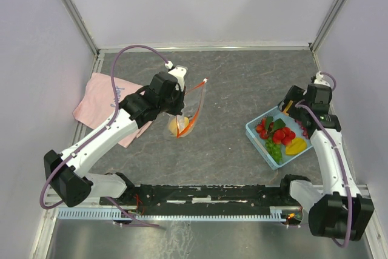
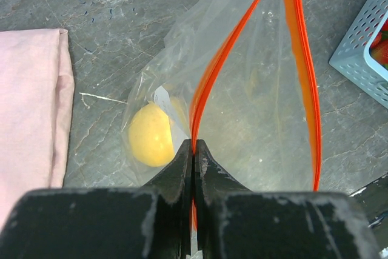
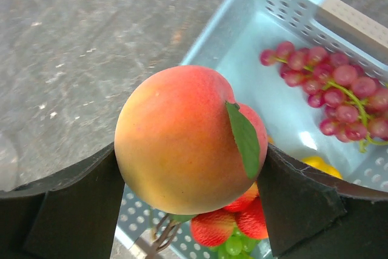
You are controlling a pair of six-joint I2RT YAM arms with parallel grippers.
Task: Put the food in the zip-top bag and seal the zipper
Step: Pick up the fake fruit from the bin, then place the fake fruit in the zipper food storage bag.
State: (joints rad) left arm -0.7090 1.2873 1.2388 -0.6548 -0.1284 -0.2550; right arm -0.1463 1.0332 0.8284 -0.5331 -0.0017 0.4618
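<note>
The clear zip-top bag (image 1: 193,108) hangs open over the table, its orange-red zipper (image 2: 303,77) spread in two strips. My left gripper (image 2: 194,144) is shut on one zipper strip and holds the bag's mouth up; it also shows in the top view (image 1: 176,108). A yellow round fruit (image 2: 151,134) lies inside the bag. My right gripper (image 3: 189,150) is shut on an orange-red peach (image 3: 182,131) with a green leaf, above the light-blue basket (image 1: 251,128). Red grapes (image 3: 339,89), strawberries (image 3: 236,222), green grapes (image 1: 273,150) and a yellow fruit (image 1: 296,145) lie in the basket.
A pink cloth (image 1: 100,98) lies at the left, just beside the left arm. The basket stands at the right, its corner also in the left wrist view (image 2: 364,59). Walls enclose the table at the back and sides.
</note>
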